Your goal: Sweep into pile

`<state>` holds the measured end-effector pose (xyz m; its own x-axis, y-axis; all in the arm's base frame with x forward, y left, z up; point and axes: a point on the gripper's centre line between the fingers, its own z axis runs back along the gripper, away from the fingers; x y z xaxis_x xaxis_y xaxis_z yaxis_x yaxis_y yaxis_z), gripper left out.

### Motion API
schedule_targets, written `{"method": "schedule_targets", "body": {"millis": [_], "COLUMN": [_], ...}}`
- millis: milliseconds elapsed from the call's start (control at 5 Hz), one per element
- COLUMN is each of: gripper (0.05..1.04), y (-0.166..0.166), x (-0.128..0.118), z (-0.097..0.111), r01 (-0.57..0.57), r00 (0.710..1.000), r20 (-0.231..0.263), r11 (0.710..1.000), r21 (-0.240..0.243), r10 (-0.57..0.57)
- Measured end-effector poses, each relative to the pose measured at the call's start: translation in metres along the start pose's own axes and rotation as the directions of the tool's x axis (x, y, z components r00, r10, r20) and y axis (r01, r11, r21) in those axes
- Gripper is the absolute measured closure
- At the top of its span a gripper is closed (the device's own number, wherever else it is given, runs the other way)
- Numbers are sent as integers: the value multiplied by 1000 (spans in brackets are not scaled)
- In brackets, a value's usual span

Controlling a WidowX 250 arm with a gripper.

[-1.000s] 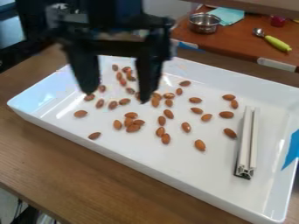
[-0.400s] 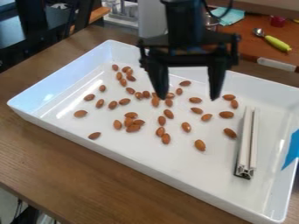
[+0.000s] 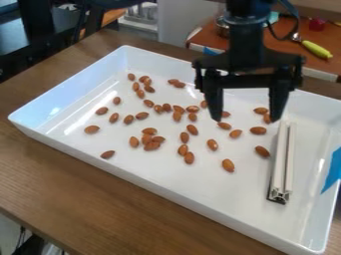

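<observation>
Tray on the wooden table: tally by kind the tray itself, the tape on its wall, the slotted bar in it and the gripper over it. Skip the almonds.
White tray: 1
Blue tape piece: 1
Slotted bar: 1
Black gripper: 1
Total: 4

The brown almonds (image 3: 192,129) lie scattered, some touching in small clusters, mostly to the view's left of the hand (image 3: 246,119), a few on its near side. The slim, pale, grooved bar (image 3: 281,164) lies flat, far end near the hand, dark-edged end toward the camera.
</observation>
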<state>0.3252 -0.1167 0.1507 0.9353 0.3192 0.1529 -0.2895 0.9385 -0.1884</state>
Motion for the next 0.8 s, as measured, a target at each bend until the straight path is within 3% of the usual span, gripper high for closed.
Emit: {"method": "schedule_targets", "body": {"millis": [800], "gripper": [85], "y": [-29], "x": [10], "z": [-38], "r01": [3], "r00": [1000], "r20": [19], "r11": [999], "r21": [53], "r10": [-4]}}
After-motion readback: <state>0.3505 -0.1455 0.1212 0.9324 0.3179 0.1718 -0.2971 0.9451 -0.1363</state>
